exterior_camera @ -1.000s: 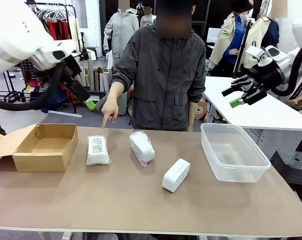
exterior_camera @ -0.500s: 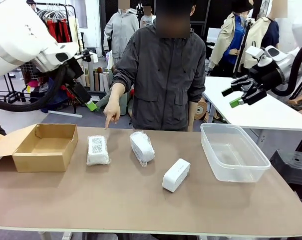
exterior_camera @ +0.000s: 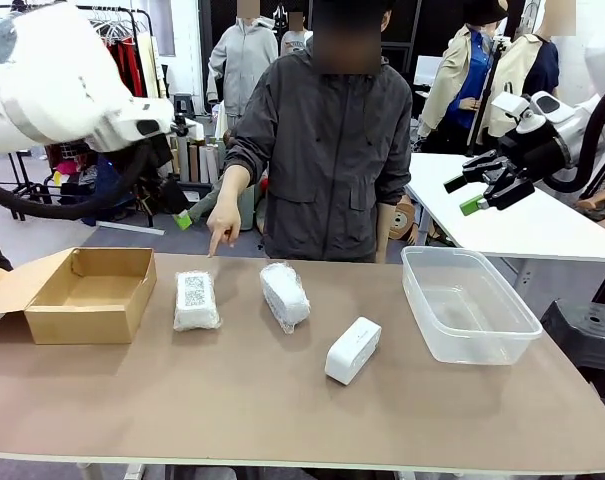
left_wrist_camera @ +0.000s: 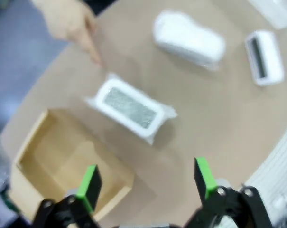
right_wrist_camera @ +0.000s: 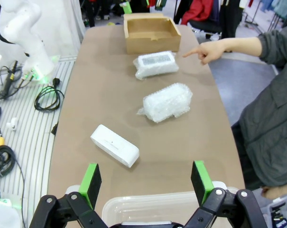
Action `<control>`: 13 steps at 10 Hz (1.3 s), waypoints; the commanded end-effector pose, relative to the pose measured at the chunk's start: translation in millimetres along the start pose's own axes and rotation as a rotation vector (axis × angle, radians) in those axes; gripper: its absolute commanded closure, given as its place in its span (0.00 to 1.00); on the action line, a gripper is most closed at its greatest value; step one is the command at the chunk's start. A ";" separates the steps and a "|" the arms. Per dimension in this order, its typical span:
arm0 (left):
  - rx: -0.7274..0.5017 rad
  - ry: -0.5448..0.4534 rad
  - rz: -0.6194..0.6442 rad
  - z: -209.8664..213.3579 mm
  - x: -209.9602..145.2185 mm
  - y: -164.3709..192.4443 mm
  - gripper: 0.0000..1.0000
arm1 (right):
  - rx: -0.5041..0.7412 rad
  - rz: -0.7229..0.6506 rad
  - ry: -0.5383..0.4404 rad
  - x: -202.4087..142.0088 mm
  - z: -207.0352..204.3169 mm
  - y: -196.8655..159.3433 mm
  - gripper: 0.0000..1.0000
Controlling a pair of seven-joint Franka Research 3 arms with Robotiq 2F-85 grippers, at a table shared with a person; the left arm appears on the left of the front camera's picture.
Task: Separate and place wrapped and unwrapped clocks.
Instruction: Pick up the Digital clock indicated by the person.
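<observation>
**Three clocks lie apart on the tabletop [exterior_camera: 232, 400], both end effectors empty**

At far left, the left end effector [left_wrist_camera: 145, 183] hangs above the tabletop with its fingers spread wide, holding nothing. Below it sits an open cardboard box [exterior_camera: 87, 292]. Just right of the box lies the first wrapped clock [exterior_camera: 196, 300], with a person's hand [exterior_camera: 220, 222] pointing down beyond it. The second wrapped clock [exterior_camera: 284, 295] is near the middle. The bare white clock [exterior_camera: 352, 350] lies closer to the robot. A clear tub [exterior_camera: 469, 305] stands on the right. The right end effector [exterior_camera: 462, 196] hovers high above the tub, spread and empty.
</observation>
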State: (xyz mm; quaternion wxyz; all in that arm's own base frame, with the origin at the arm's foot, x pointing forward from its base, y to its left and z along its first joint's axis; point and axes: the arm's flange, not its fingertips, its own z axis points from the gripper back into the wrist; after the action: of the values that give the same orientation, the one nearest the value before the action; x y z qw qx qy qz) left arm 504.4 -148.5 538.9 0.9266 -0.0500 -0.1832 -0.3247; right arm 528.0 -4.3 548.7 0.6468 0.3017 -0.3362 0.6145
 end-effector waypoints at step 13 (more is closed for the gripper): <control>0.252 0.191 0.803 -65.4 38.2 -32.4 0.00 | -0.003 0.001 -0.002 0.7 0.5 2.4 0.00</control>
State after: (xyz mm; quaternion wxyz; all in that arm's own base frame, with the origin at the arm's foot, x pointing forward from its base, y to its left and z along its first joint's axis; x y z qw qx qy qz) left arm 522.1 -197.7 492.2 0.9932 0.0053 -0.1134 0.0243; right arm 527.9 -4.3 548.7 0.6469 0.3017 -0.3362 0.6144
